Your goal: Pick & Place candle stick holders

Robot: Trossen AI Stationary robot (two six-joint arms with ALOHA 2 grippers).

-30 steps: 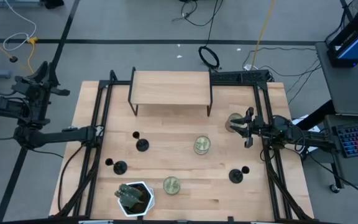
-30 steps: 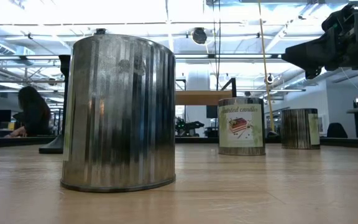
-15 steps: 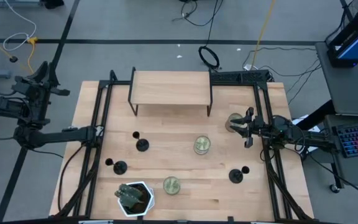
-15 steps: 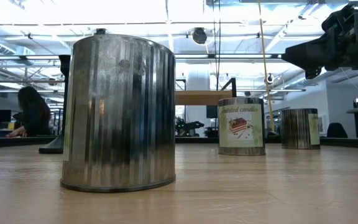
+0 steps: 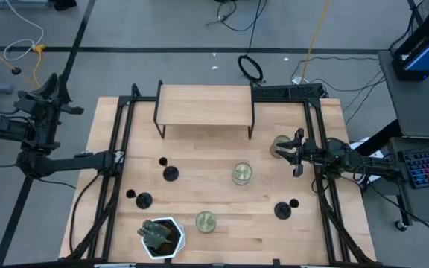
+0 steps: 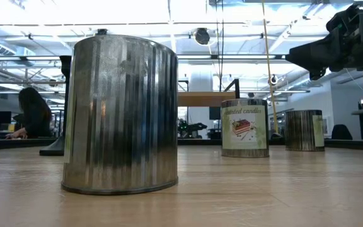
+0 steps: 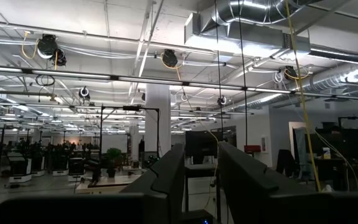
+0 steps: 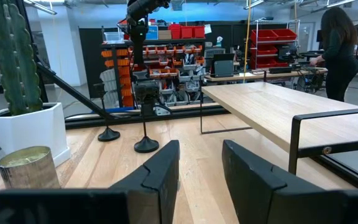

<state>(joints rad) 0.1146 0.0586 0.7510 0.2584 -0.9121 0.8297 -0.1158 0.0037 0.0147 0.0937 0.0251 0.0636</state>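
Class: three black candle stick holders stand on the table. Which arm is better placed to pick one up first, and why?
Probably the right. Its gripper is open over the table, fairly near a holder. The left gripper is parked off the table's edge.

The right arm's dark two-finger gripper (image 5: 298,152) hangs over the right side of the pale wooden table (image 5: 222,231), fingers parted. A pale green-gold cylindrical tin (image 5: 281,146) sits just beside its fingertips. A second such tin (image 5: 242,173) lies farther out past the fingertips. A small black disc-based candle stick holder (image 5: 282,211) stands to one side of the fingers, well apart. The left arm's dark gripper (image 5: 48,91) is raised off the table's left edge.
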